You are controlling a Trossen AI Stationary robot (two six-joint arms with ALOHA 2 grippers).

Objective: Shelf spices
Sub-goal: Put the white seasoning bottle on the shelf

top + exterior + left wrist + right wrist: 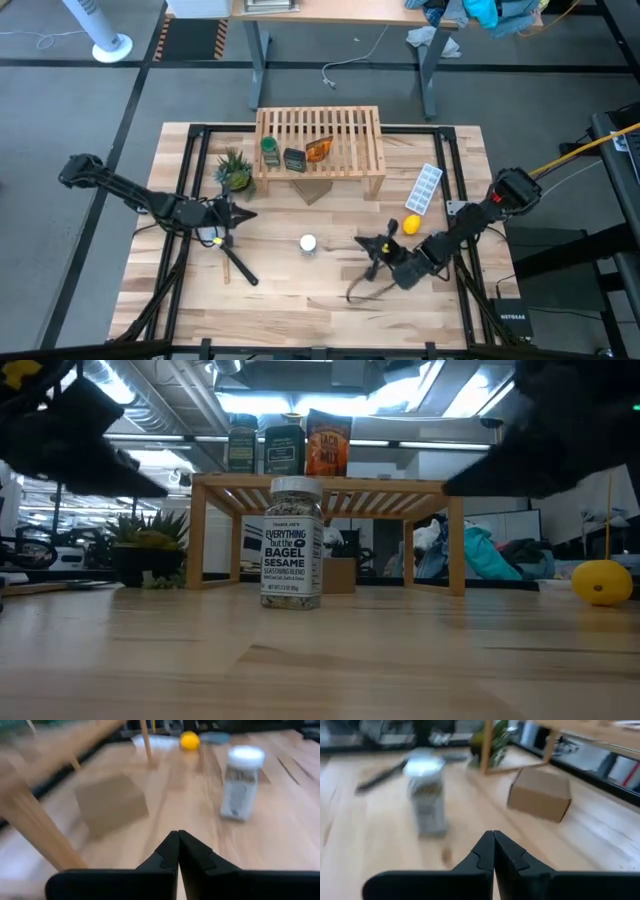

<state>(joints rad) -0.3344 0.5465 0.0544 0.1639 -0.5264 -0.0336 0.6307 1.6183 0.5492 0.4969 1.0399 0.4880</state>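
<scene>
Left gripper [245, 214] shut, holding nothing, low over the table near the plant [234, 170]. On the shelf [345, 150] – green-lidded jar [270, 151], dark tin [294, 159], orange packet [319, 149]. White-capped jar [291, 542] on the table in front, label "EVERYTHING but the BAGEL SESAME". Right gripper [364, 243] shut, empty, nr the lemon [411, 224].

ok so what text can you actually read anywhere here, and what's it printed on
"TRADER JOE'S EVERYTHING but the BAGEL SESAME SEASONING BLEND": white-capped jar on the table, low view.
"TACO": partly readable on the amber-orange packet on the shelf.
Green-lidded jar and dark squarish tin: labels too small to read.
"NETGEAR": seemingly on a black box beside the table, very small.
</scene>
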